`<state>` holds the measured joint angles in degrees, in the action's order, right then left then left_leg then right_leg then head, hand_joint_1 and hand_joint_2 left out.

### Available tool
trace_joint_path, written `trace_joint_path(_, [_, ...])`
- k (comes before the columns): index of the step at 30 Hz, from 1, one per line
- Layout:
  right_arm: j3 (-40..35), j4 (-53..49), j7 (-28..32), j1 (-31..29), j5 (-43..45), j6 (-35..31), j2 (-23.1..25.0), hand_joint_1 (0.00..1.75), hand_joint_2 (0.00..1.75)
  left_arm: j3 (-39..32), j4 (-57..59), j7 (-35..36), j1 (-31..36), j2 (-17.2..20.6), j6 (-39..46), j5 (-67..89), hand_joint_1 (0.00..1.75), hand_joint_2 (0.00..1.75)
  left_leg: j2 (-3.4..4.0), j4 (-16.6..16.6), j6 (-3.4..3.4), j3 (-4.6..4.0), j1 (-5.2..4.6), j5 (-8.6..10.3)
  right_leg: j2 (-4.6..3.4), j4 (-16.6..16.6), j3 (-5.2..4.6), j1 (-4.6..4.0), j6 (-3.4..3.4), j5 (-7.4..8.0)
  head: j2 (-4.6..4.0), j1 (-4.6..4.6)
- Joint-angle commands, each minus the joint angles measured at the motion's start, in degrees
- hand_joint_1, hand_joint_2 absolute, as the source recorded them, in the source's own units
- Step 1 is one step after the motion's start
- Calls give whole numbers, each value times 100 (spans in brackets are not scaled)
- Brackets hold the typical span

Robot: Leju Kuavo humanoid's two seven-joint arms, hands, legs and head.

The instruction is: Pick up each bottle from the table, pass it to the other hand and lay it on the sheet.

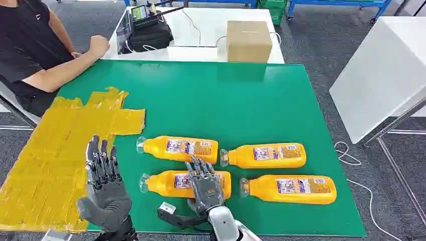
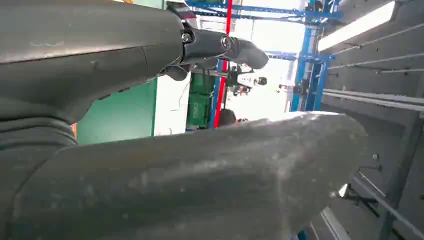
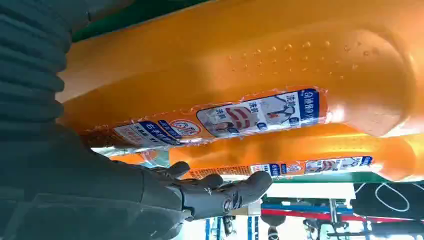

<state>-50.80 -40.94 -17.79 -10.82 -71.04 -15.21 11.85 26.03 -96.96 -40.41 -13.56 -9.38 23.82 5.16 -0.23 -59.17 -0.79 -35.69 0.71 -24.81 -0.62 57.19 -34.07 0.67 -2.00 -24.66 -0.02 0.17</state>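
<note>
Where green table (image 1: 241, 100) lies open: right robot hand (image 1: 205, 183) over near-left bottle (image 1: 171, 184)

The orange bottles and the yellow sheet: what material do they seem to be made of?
The orange bottles look like smooth, glossy plastic: highlights run along their sides, the caps are clear, and printed film labels wrap around them. The yellow sheet looks like thin plastic tape laid in overlapping strips; it is glossy with a fine grid pattern and a ragged edge. The look leaves it open.
</note>
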Motion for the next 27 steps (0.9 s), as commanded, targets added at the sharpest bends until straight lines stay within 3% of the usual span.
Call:
trace_joint_path(1, [-17, 0, -53, 68, -242, 614, -186, 175, 175, -465, 73, 41, -4, -121, -303, -26, 0, 0, 1, 11, 0, 21, -1, 0, 7, -9, 19, -1, 7, 0, 0, 0])
trace_joint_path(11, [351, 430, 382, 167, -261, 835, -106, 175, 175, -1036, -73, 41, -21, -443, -978, -204, 0, 0, -6, 10, -1, 25, -1, 2, 12, -11, 25, 0, 5, 1, 0, 0])
trace_joint_path(19, [574, 973, 456, 84, -202, 1002, 9, 175, 175, -2112, -232, 41, -90, -1057, -2156, -567, 0, 0, -2, 14, 1, 45, -1, 1, 10, -14, 38, -1, 7, 2, 0, 0])
trace_joint_path(25, [631, 1120, 459, 65, -159, 1079, 33, 175, 175, -2220, -162, 41, -64, -1062, -2337, -687, 0, 0, -2, 17, 18, 78, 0, -11, 6, -15, 9, -3, 28, -12, 0, -2])
trace_joint_path(27, [925, 1122, 555, 75, 113, 737, 101, 175, 175, -2235, -48, 41, -45, -1062, -2469, -778, 0, 0, -3, 11, 20, 92, 1, -21, -1, -10, 21, -4, 26, -20, 0, -2])
